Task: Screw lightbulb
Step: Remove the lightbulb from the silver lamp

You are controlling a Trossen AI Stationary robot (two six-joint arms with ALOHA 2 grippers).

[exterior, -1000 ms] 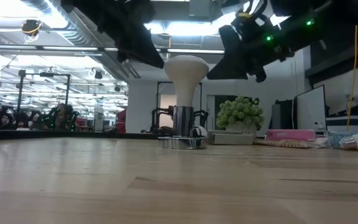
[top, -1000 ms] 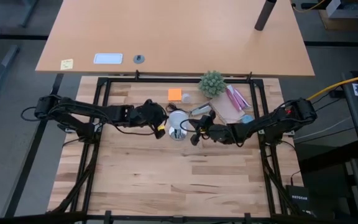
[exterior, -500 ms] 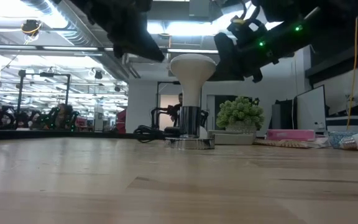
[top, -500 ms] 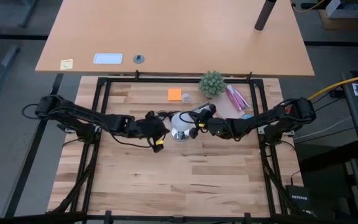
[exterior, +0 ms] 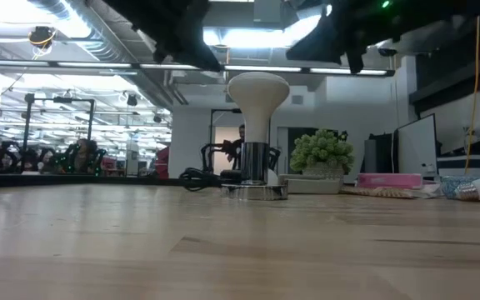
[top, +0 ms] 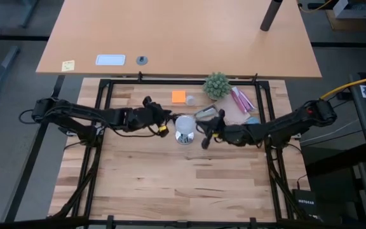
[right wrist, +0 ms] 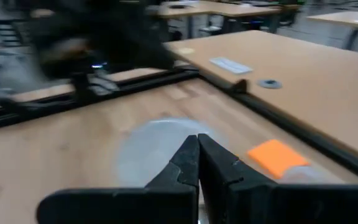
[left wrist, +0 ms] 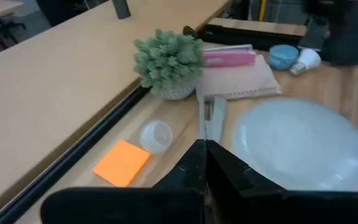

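The white frosted lightbulb stands upright, neck down, in the socket of the shiny silver round base on the wooden table. From above the lightbulb shows mid-table, toward the far side. My left gripper is shut and hangs just left of the bulb, above the table. In the left wrist view the gripper is beside the bulb's dome. My right gripper is shut, just right of the bulb and higher than its head. Neither gripper touches the bulb.
Behind the bulb lie a grey oblong metallic object, an orange sticky note, a small clear cup, a potted plant and pink items on a cloth. A black cord runs left from the base. The near half of the table is bare wood.
My right gripper came in close to the bulb's head, then rose. My left gripper swung toward the near edge, then back toward the far edge beside the bulb. The base with the bulb slid slightly to the right, staying upright.
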